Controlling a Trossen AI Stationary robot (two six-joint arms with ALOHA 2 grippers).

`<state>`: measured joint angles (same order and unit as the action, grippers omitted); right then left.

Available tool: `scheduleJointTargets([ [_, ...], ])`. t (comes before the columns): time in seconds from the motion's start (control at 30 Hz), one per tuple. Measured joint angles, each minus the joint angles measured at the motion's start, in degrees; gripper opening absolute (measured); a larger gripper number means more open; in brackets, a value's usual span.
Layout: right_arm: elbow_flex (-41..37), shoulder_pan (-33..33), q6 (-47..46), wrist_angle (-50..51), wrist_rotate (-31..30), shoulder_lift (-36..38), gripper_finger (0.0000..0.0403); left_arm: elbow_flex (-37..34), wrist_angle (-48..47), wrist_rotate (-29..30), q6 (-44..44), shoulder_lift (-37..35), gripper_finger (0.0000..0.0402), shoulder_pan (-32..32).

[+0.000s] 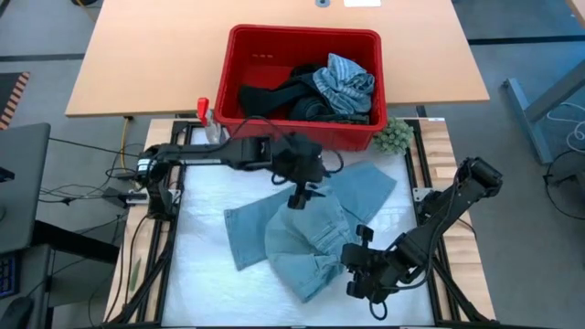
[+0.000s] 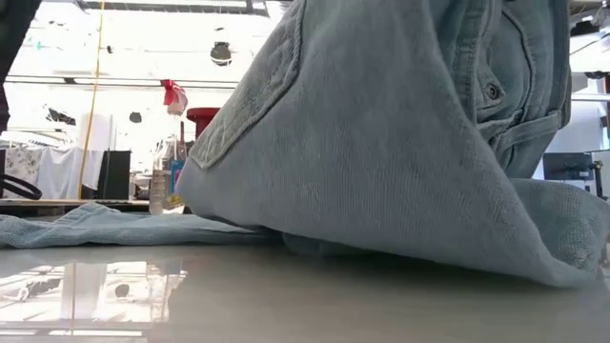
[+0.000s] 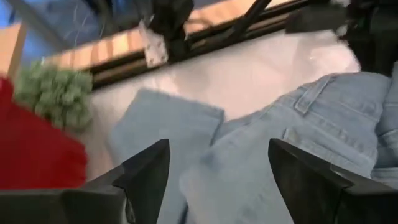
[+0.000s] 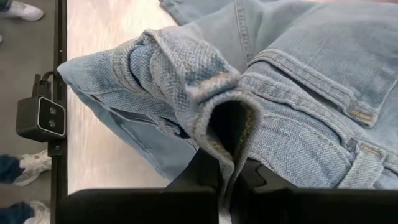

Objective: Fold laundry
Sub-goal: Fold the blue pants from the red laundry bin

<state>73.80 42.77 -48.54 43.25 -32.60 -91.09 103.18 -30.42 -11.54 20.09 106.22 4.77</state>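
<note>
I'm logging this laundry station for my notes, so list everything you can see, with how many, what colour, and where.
jeans: one, light blue, crumpled mid-mat, waistband end pinched by the right tool.
basket: one, red, on the tan table beyond the mat.
clothes in basket: several, black, dark and grey-blue striped, piled inside the basket.
ball: one, green, fuzzy, at the basket's right front corner.
mat: one, white, between the arms.
table: one, tan wood, at the far side.
shoes: a few, white, on the floor by the table edge, seen in the right wrist view.
left tool: open, above the jeans, holding nothing.
right tool: shut on the jeans' waistband.
</note>
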Motion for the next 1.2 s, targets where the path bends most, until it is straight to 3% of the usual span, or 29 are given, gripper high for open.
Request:
scheduleJointTargets([
  [0.4, 0.07, -3.9, 2.66, -3.58, 4.79, -0.02, 0.0029, 1.81, -1.08, -7.29, 6.46, 8.25, 0.025, 1.98],
  [0.7, 0.02, -4.78, 3.87, -4.33, 5.66, -0.04, 0.0029, 2.2, -12.55, -11.29, 9.75, 9.79, 0.0237, 1.54],
  [0.8, 0.02, -5.48, 4.09, -4.4, 5.66, -0.04, 0.0029, 2.07, -18.96, -14.24, 10.34, 9.5, 0.0185, 1.03],
  [0.97, 0.04, -7.26, 8.26, -4.97, 5.72, 0.03, 0.0029, 2.05, -23.89, -15.99, 7.5, 7.0, 0.0025, 0.6],
  [1.2, 2.82, -11.25, 19.91, -4.68, 5.82, 3.07, 0.0029, 2.03, -31.83, -15.19, 4.12, -2.3, 0.0001, 0.64],
])
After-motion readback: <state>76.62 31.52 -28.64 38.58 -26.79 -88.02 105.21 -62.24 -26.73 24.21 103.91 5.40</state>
